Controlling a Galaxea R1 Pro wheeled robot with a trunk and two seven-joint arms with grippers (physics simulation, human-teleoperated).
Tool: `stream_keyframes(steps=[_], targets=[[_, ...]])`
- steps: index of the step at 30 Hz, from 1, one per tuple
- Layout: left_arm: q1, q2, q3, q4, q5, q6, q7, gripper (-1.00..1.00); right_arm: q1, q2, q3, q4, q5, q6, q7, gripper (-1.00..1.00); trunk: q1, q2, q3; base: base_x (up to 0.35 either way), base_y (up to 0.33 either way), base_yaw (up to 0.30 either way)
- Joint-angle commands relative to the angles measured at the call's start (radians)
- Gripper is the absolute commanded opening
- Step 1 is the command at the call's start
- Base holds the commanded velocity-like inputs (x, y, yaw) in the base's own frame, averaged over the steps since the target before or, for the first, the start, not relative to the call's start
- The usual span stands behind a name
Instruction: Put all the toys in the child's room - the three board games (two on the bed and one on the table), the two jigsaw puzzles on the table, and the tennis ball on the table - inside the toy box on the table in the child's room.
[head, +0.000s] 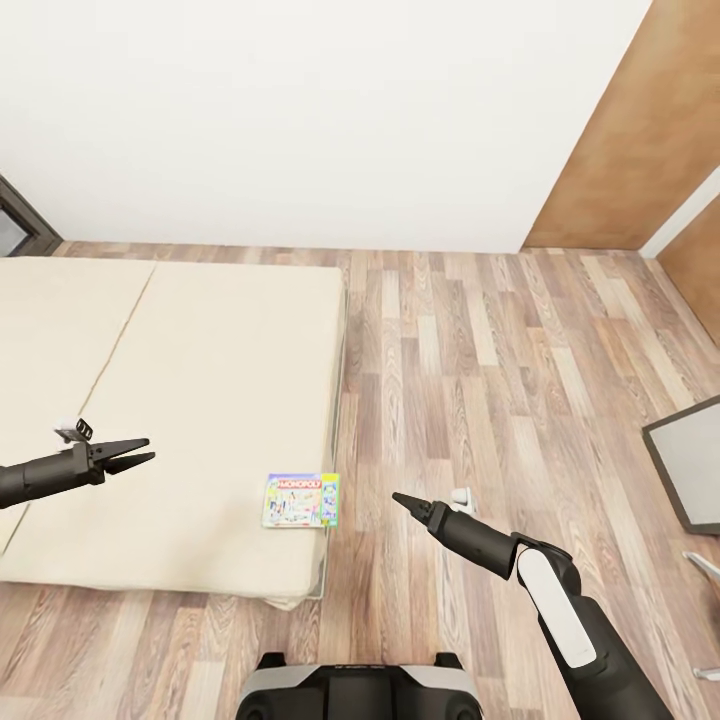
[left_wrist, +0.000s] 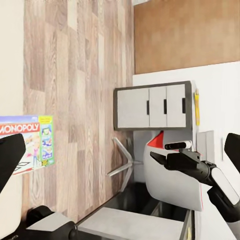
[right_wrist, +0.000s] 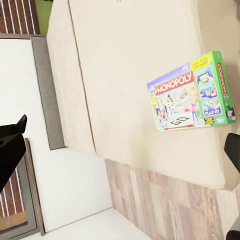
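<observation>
A thin, flat, rectangular Monopoly board game box (head: 301, 500) with a pale multicoloured printed cover and a green band along one short side lies face up on the plain beige mattress of the low bed (head: 190, 400), close to the bed's near corner beside the wood-plank floor (head: 470, 380). In the head view its long axis runs left to right, with the green band toward the floor and the title lettering upright. The mattress looks smooth and matte, with one seam running across it; in the right wrist view a low grey headboard (right_wrist: 45, 95) edges it against a white wall (head: 300, 110). The left gripper (head: 140, 452), black and slim, hovers over the mattress well left of the box, arm roughly level, fingers slightly parted and empty. The right gripper (head: 403, 499) reaches over the floor just right of the box, forearm angled up from a white-sleeved elbow, fingers wide apart and empty. A dark-framed grey panel (head: 690, 470) shows at the head view's right edge.
</observation>
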Motion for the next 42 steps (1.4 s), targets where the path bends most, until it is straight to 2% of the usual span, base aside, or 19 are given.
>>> stream_keyframes(steps=[1,42], targets=[[-0.001,0.000,0.000,0.000,-0.001,0.011,-0.004,1.00,0.000,-0.001,0.001,0.000,-0.001,0.003,0.001,1.00,0.001,-0.001,0.001,0.000,0.000,0.000],[-0.001,-0.013,0.000,0.000,-0.001,0.009,-0.004,1.00,0.000,-0.001,0.000,-0.012,-0.001,0.004,0.002,1.00,0.001,-0.001,0.069,0.000,0.000,0.000]])
